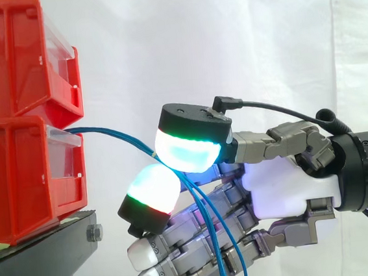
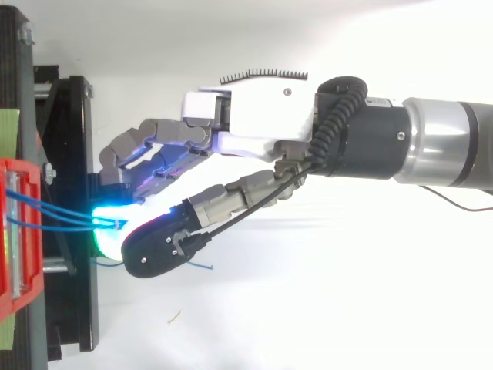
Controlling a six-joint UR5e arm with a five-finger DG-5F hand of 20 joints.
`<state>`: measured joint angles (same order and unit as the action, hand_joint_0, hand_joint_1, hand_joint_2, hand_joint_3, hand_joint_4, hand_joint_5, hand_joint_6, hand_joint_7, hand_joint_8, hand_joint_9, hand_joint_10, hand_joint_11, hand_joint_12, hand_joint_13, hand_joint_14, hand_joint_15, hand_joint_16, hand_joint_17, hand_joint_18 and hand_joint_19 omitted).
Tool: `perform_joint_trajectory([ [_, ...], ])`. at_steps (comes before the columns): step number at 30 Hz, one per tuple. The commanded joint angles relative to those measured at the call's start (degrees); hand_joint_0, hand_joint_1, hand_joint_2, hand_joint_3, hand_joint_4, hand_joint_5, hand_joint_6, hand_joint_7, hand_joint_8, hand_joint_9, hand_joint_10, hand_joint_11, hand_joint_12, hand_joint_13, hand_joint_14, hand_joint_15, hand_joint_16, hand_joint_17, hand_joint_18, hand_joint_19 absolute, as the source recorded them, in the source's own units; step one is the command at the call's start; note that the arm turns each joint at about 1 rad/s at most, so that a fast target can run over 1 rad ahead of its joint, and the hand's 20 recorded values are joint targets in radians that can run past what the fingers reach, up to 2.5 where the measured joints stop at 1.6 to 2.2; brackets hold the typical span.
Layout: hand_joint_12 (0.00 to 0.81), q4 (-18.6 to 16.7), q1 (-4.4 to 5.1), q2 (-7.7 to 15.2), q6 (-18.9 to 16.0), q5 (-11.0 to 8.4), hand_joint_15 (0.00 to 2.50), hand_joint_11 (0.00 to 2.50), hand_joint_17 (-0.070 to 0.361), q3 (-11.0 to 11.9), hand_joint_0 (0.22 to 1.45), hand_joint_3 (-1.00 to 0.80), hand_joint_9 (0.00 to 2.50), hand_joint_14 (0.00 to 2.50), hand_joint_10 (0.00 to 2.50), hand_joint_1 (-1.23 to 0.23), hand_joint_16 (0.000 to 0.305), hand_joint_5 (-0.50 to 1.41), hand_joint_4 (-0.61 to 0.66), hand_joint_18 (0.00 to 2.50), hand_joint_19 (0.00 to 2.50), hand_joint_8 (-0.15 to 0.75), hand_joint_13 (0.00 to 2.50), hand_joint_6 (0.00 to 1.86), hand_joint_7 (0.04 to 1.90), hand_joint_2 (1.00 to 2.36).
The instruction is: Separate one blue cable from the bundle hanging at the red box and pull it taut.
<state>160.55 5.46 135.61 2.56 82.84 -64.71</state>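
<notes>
Blue cables (image 1: 115, 133) leave the lower red bin (image 1: 25, 179) and arc right to my hand (image 1: 286, 187), which reaches in from the right. The cables pass between the thumb pad (image 1: 187, 141), glowing cyan and green, and a finger pad (image 1: 151, 193) glowing white, green and red. The pads close on the cables where a small white tie sits. Below the pinch, several blue strands (image 1: 214, 252) hang down in front of the curled fingers. In the top view the cables (image 2: 54, 216) run from the red bin (image 2: 11, 231) to the glowing pad (image 2: 108, 231). The hand (image 2: 262, 116) is shut on the cables.
A second red bin (image 1: 13, 56) sits on top of the lower one. Both rest on a black stand (image 1: 39, 256) at the left. The stand's frame (image 2: 73, 154) lies just left of the fingers. A white curtain hangs behind.
</notes>
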Motion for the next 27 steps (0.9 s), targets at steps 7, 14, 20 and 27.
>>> perform_joint_trajectory([
  [7,0.372,6.4,-0.01,-0.7,0.9,-0.13,0.21,0.46,0.097,1.7,0.62,-0.29,0.66,0.01,0.01,-0.74,0.043,-0.19,0.2,0.64,0.15,0.324,0.67,0.83,1.01,1.01],
  [14,0.366,7.8,-0.01,-2.3,2.8,-0.13,0.21,0.47,0.094,1.7,0.66,-0.4,0.66,0.01,0.01,-0.83,0.042,-0.19,0.19,0.66,0.15,0.317,0.68,0.86,1.0,1.01],
  [20,0.366,8.2,-0.01,-2.5,2.9,-0.22,0.22,0.47,0.094,1.7,0.64,-0.5,0.67,0.01,0.01,-0.83,0.042,-0.19,0.21,0.68,0.15,0.317,0.69,0.87,1.0,1.0],
  [27,0.373,8.1,0.08,-2.5,3.0,-0.22,0.23,0.48,0.098,1.8,0.55,-0.5,0.68,0.01,0.01,-0.63,0.043,-0.19,0.2,0.69,0.16,0.322,0.7,0.85,0.99,1.0],
])
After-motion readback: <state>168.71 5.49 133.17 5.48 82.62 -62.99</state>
